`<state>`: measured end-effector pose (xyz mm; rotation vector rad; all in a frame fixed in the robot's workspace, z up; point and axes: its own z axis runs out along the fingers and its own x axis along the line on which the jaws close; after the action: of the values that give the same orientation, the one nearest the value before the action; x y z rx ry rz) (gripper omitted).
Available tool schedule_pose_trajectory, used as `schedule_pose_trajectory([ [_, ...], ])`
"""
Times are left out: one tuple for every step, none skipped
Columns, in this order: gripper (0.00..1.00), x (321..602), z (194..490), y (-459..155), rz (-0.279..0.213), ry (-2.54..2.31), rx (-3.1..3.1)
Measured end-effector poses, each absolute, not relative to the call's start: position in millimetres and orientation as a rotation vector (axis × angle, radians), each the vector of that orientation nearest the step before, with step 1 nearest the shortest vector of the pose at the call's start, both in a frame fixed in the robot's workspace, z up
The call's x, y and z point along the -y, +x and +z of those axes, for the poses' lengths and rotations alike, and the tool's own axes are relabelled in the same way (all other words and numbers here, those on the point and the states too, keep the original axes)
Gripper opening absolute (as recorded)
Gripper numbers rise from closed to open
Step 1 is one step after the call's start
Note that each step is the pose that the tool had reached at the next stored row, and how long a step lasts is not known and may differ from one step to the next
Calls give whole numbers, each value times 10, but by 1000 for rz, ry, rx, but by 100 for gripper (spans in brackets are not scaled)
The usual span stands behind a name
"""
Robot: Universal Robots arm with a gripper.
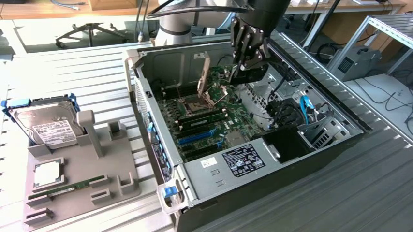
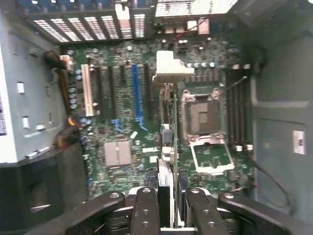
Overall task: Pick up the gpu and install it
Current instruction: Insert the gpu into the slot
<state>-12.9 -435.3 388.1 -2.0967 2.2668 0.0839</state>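
— Where is the gpu now?

— In the exterior view, the gpu (image 1: 252, 75), a flat black card, hangs inside the open grey metal computer case (image 1: 216, 181), above the green motherboard (image 1: 213, 116). The black jaws pinch it from above. The case lies on the ribbed metal table (image 1: 65, 67).

— Which step is this, you think?

— I judge the picking up is done and the installing is in hand. The card is not yet seated.

— And the wrist view?

— There the gpu (image 2: 168, 147) stands on its edge between the jaws, with its pale bracket toward the vented wall. It lies over the strip between the long blue slot (image 2: 137, 93) and the square silver processor socket (image 2: 201, 115). Which slot it is meant for, I cannot tell. Seating calls for the card's edge straight over one slot, not tilted.
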Motion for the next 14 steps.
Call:
schedule_pose_trajectory([
  [26,4353,3881,-129,84,-2097,-2266],
  [26,4353,3881,-129,84,-2097,-2266],
  [26,4353,3881,-128,84,-2097,-2266],
  [26,4353,3871,-128,84,-2097,-2266],
  [26,4354,3848,-133,84,-2097,-2266],
  [26,4354,3831,-134,84,-2097,-2266],
  [26,4356,3814,-134,84,-2097,-2266],
  [26,4357,3806,-138,84,-2097,-2266],
  [26,4365,3787,-146,84,-2097,-2266],
  [26,4378,3770,-151,84,-2097,-2266],
  [26,4378,3758,-162,84,-2097,-2266],
  [26,4378,3751,-168,84,-2097,-2266],
  [26,4378,3742,-171,84,-2097,-2266],
  [26,4378,3735,-172,84,-2097,-2266],
])
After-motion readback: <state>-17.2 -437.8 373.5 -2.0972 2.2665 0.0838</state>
